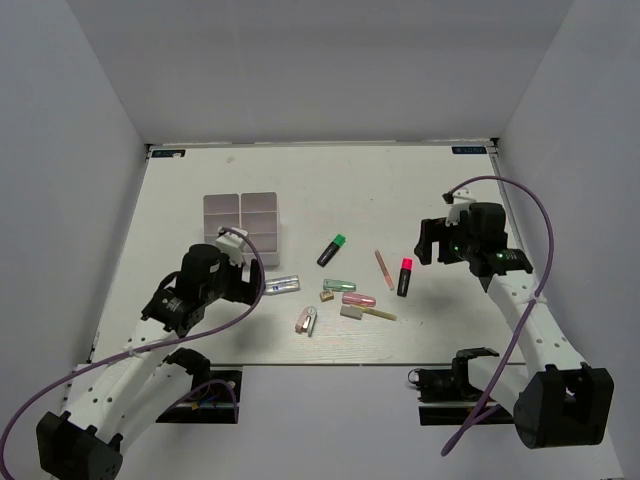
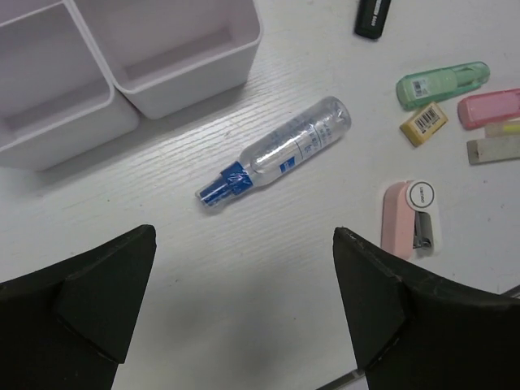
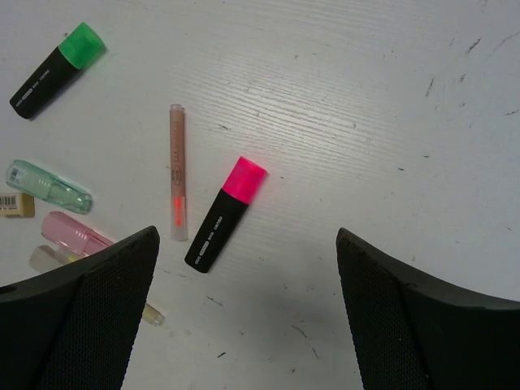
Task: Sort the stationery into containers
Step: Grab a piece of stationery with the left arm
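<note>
The white bins [image 1: 245, 217] stand at the back left; their near corners show in the left wrist view [image 2: 154, 69]. My left gripper [image 2: 244, 313] is open and empty, just short of a clear tube with a blue cap [image 2: 276, 150]. A pink stapler-like piece [image 2: 406, 218], green case [image 2: 443, 83], small eraser [image 2: 423, 123] and pink case [image 2: 491, 108] lie to its right. My right gripper [image 3: 248, 313] is open and empty above a pink-capped highlighter [image 3: 226, 214], with a thin pink pencil [image 3: 176, 171] and a green-capped highlighter [image 3: 57, 69] beyond.
The stationery lies in a loose cluster mid-table [image 1: 345, 290]. Grey walls enclose the table on three sides. The table's front edge [image 1: 330, 362] runs just behind the arm bases.
</note>
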Tool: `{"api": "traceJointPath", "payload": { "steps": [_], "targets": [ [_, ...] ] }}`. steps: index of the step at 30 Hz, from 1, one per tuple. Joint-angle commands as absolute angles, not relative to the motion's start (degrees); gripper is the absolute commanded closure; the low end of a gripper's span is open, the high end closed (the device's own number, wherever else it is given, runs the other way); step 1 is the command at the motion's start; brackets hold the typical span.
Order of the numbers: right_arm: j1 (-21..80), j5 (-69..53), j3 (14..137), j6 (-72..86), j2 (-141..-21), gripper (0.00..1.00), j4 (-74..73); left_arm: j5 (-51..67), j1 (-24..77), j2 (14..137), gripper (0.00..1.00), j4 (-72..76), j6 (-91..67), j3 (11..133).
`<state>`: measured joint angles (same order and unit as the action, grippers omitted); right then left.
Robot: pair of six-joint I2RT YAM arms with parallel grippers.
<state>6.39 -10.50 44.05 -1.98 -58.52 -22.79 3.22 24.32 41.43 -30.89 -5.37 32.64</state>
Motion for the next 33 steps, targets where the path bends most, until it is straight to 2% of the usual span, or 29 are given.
{"api": "traceJointPath", "payload": {
  "steps": [1, 9, 11, 12, 13, 14, 15, 16, 17, 18, 20, 22, 23, 24, 25, 26, 27, 28, 29, 30, 33],
  "targets": [
    [6.24, -12.22, 44.91, -0.96, -59.15, 0.10, -22.06, 7.12, 24.00, 40.34, 0.00, -29.97, -4.57, 32.08],
    [5.89, -12.83, 43.16, -3.34, -56.60, 0.10, -21.18, 9.40, 24.08, 41.31, 0.05, -29.79, -4.74, 32.25],
    [5.89, -13.88, 43.50, -5.26, -56.51, 0.10, -22.32, 11.15, 24.17, 41.66, 0.18, -29.62, -4.31, 32.34],
    [5.89, -15.02, 43.68, -8.49, -56.51, 0.10, -23.28, 11.86, 24.17, 42.36, 0.32, -29.18, -4.22, 32.17],
    [5.71, -18.07, 44.29, -10.44, -56.69, 0.10, -24.42, 12.47, 24.08, 43.58, 0.52, -28.92, -4.39, 32.78],
    [5.89, -19.15, 44.38, -16.72, -56.52, 0.10, -26.96, 12.92, 25.04, 45.51, 0.86, -29.18, -3.96, 33.48],
    [5.89, -20.12, 44.65, -17.66, -56.77, 0.10, -28.03, 12.83, 25.92, 46.57, 0.98, -30.75, -3.09, 35.49],
    [5.71, -18.91, 45.78, -18.01, -56.86, 0.10, -28.65, 10.92, 26.71, 48.84, 1.00, -31.72, -1.86, 38.03],
    [5.80, -18.20, 46.31, -18.71, -57.39, 0.10, -30.65, 10.20, 29.15, 51.48, 0.97, -33.99, -1.06, 39.19],
    [5.80, -17.15, 47.28, -18.89, -57.74, 0.10, -31.11, 6.19, 32.14, 52.63, 0.84, -34.71, 2.43, 42.42],
    [5.71, -16.70, 47.90, -21.43, -58.35, 0.10, -32.95, 3.62, 36.64, 58.77, 0.32, -38.03, 4.03, 44.90],
    [5.89, -19.94, 47.81, -23.54, -58.36, 0.10, -34.36, 1.93, 40.95, 64.04, 0.23, -40.86, 8.67, 50.51],
    [5.80, -23.61, 47.81, -24.51, -58.45, 0.27, -34.19, 2.19, 41.65, 65.46, 0.20, -42.09, 10.01, 51.32],
    [5.89, -24.34, 47.99, -24.43, -58.53, 0.99, -35.23, 3.59, 43.40, 68.26, 0.16, -42.62, 12.89, 52.20],
    [5.80, -24.95, 48.16, -24.35, -58.54, 1.00, -35.33, 3.60, 43.77, 68.99, 0.16, -41.58, 15.53, 52.38],
    [5.89, -26.96, 47.99, -24.26, -58.54, 1.00, -35.33, 3.60, 43.86, 69.69, 0.16, -40.88, 18.17, 52.90],
    [5.98, -26.98, 47.64, -24.17, -58.27, 0.82, -34.37, 4.04, 43.94, 72.13, 0.20, -40.87, 19.32, 53.52],
    [6.06, -27.07, 47.11, -24.26, -58.01, 0.43, -33.93, 4.13, 43.95, 73.20, 0.22, -41.22, 20.21, 54.31],
    [6.06, -27.33, 46.59, -24.34, -57.75, 0.23, -33.32, 3.78, 43.86, 74.26, 0.22, -41.92, 22.39, 57.71],
    [5.98, -27.42, 46.50, -24.61, -57.74, 0.11, -33.14, 2.21, 44.03, 76.70, 0.22, -42.79, 22.50, 59.05],
    [5.98, -27.68, 45.71, -25.05, -57.48, 0.10, -32.78, 0.37, 44.56, 79.89, 0.20, -47.02, 23.29, 61.53]
  ]
}}
